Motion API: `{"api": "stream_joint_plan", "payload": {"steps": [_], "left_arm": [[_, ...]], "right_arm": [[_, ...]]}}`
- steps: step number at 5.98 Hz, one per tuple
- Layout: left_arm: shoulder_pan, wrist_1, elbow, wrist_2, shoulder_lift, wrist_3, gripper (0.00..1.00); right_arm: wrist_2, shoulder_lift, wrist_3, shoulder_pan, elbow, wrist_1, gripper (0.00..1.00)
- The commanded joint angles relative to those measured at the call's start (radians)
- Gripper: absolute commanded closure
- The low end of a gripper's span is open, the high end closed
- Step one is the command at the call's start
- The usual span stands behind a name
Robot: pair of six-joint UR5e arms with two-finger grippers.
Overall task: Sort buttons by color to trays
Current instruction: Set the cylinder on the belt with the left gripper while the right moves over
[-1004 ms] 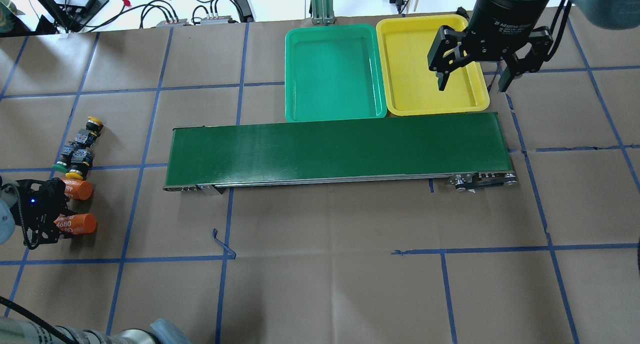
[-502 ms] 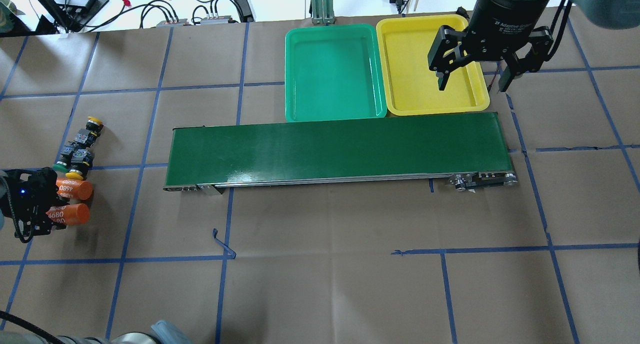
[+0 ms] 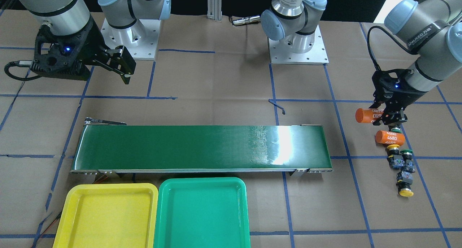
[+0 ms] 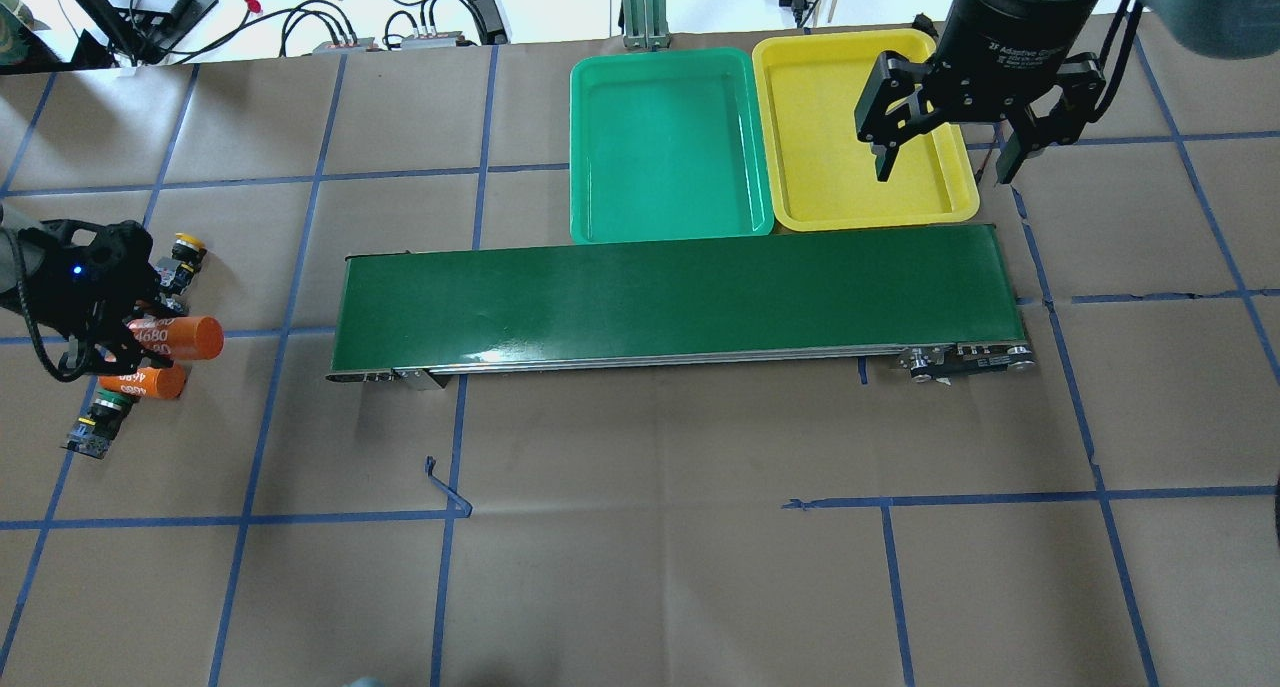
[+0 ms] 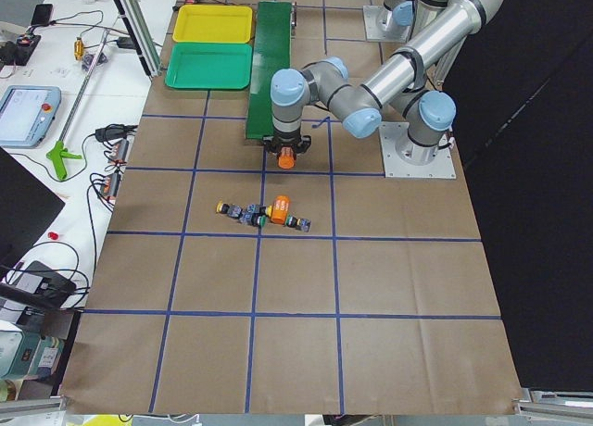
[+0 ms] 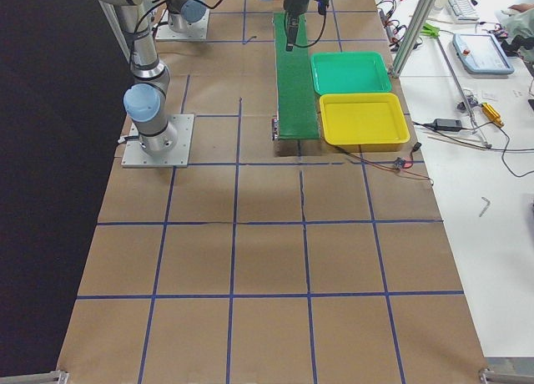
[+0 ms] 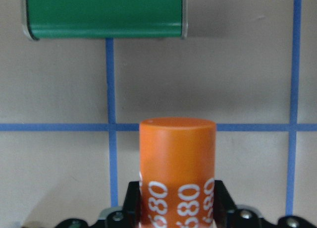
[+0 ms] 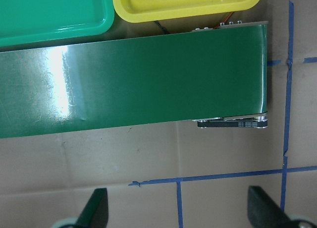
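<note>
My left gripper (image 4: 135, 327) is shut on an orange cylinder marked 4680 (image 4: 188, 337) and holds it above the table; the cylinder (image 7: 177, 168) shows in the left wrist view. Beneath and beside it lies a row of buttons: a yellow-capped one (image 4: 187, 242) at the far end, a green-capped one (image 4: 100, 422) at the near end, more in the front view (image 3: 407, 154) (image 3: 406, 192). Both the green tray (image 4: 660, 147) and the yellow tray (image 4: 820, 137) are empty. High over the conveyor belt's right part hangs my right gripper (image 4: 945, 172), open and holding nothing.
A second orange cylinder (image 4: 140, 382) lies on the table among the buttons. The long dark-green conveyor belt (image 4: 680, 302) runs in front of the trays. Cables and tools lie past the table's far edge (image 4: 300, 22).
My left gripper has risen and moved away from the robot with the orange cylinder, now over the buttons. A green-capped button shows where the gripper was. The right arm has not moved.
</note>
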Motion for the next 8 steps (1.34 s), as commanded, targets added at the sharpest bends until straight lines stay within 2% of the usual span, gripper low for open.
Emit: {"api": "stream_joint_plan", "payload": {"steps": [1,2,4,5,6,7,8], "left_arm": [[-0.201,-0.064,0.105,0.008,-0.017,-0.150,1.00],[-0.250,-0.064,0.113,0.008,-0.025,-0.259,1.00],[-0.318,-0.043,0.113,0.004,-0.118,-0.396,1.00],[-0.349,-0.025,0.102,0.023,-0.144,-0.430,0.99],[-0.363,0.064,0.089,0.055,-0.195,-0.426,0.98],[-0.384,0.074,0.084,0.057,-0.215,-0.433,0.93],[-0.403,0.080,0.075,0.056,-0.212,-0.446,0.93]], "right_arm": [[0.000,-0.006,-0.018,0.000,0.002,0.006,0.00],[0.000,-0.008,-0.077,0.000,0.009,0.011,0.00],[0.002,-0.017,-0.330,0.000,0.064,0.005,0.00],[0.002,-0.015,-0.497,0.002,0.069,0.005,0.00],[-0.001,-0.009,-0.652,0.013,0.072,0.002,0.00],[-0.002,-0.012,-0.752,0.035,0.074,0.002,0.00],[0.000,-0.014,-0.947,0.063,0.081,0.000,0.00]]}}
